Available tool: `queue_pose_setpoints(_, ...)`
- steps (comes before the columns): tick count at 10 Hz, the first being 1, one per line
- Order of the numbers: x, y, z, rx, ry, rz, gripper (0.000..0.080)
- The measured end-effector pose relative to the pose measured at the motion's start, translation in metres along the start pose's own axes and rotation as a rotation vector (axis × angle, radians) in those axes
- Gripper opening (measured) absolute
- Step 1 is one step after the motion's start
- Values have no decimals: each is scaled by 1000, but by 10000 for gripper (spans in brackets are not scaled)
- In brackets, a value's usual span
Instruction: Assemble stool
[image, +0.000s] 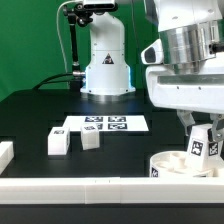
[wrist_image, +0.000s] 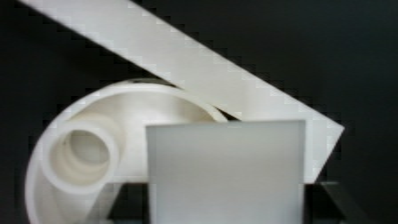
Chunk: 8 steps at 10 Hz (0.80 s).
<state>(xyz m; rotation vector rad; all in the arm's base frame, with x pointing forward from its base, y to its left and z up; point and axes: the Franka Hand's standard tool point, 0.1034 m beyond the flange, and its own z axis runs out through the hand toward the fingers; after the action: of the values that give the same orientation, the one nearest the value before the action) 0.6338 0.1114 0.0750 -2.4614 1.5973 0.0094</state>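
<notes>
Black table (image: 30, 115) is backed by a green backdrop (image: 30, 40). At the far left edge of the exterior view the end of a white border rail (image: 5, 152) is seen, and a long front rail (image: 90, 188) is laid along the bottom of the frame. Left of centre, the first loose leg (image: 57, 142) and the second loose leg (image: 90, 138) are lying on the table, near each other but apart. Behind them, at mid-frame, the marker board (image: 100, 124) is laid flat, and the arm's white base (image: 105, 65) is seen at top centre. At the lower right the round seat (image: 180, 165) is rested just behind the front rail. Above it the gripper (image: 200, 130) is clamped on the third leg (image: 207, 146), which is held upright with a tag turned to the camera. Whether its lower end touches the seat cannot be told. In the wrist view the third leg (wrist_image: 226, 170) is held between dark fingers (wrist_image: 121, 207), with the seat (wrist_image: 80, 140) beside it and a diagonal white rail (wrist_image: 196, 60) beyond.
</notes>
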Motion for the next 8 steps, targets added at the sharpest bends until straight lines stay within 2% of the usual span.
queue_pose_setpoints(5,-3,0,2,9,-21,280,340)
queue_pose_setpoints(6,1,-1,2,58,-30,471,340)
queue_pose_setpoints(8,-2,-2,3,98,-56,742,340)
